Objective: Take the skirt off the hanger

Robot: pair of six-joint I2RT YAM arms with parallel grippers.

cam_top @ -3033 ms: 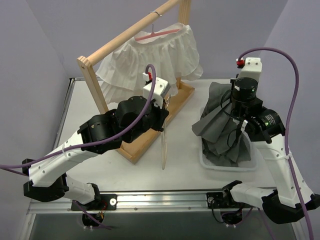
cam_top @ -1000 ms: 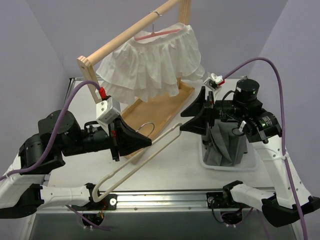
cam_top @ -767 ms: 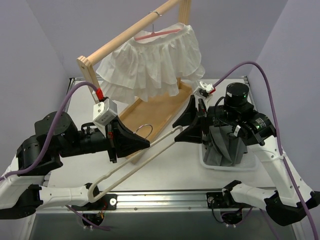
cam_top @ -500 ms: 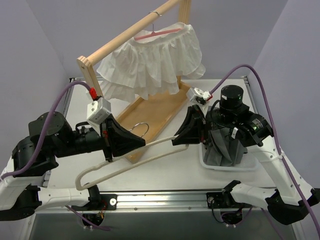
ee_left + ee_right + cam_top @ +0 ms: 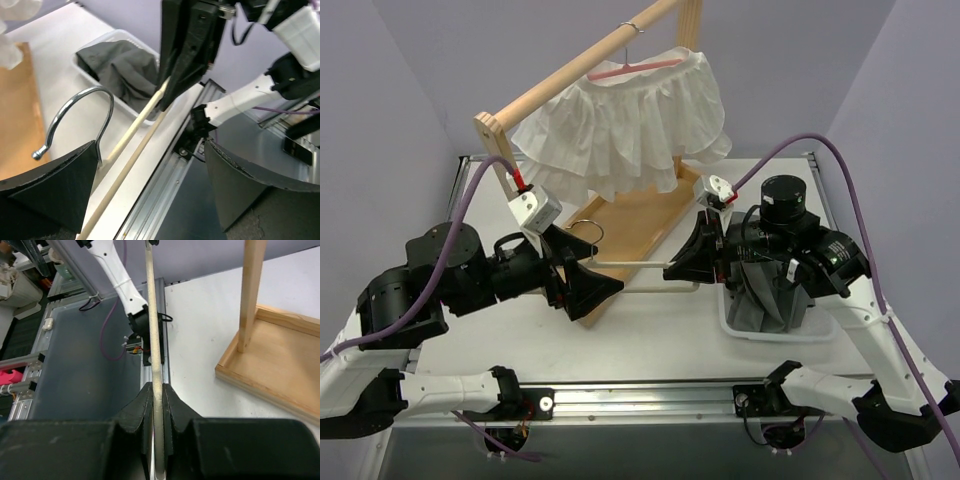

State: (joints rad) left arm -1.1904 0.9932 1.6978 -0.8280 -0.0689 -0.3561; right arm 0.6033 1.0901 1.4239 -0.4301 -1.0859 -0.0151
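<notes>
A bare cream hanger (image 5: 640, 265) hangs level above the table between my two grippers. My right gripper (image 5: 672, 270) is shut on one end of its thin bar (image 5: 152, 315), pinching it between both fingers (image 5: 142, 407). My left gripper (image 5: 588, 265) stands open around the other end, and the metal hook (image 5: 75, 117) rises beside its left finger (image 5: 50, 185), which I cannot tell is touching it. The grey skirt (image 5: 770, 290) lies crumpled in the white bin (image 5: 780, 332), off the hanger. It also shows in the left wrist view as grey skirt (image 5: 120, 62).
A white ruffled skirt (image 5: 630, 120) hangs on a pink hanger (image 5: 630, 68) from the wooden rack's rail (image 5: 570, 78). The rack's base tray (image 5: 630, 215) lies between the arms. Its near post (image 5: 250, 290) stands behind my left gripper.
My left gripper has opened and let go of the cream hanger. The right gripper closed on its bar. The hanger swung up from a slant toward the near edge to level.
</notes>
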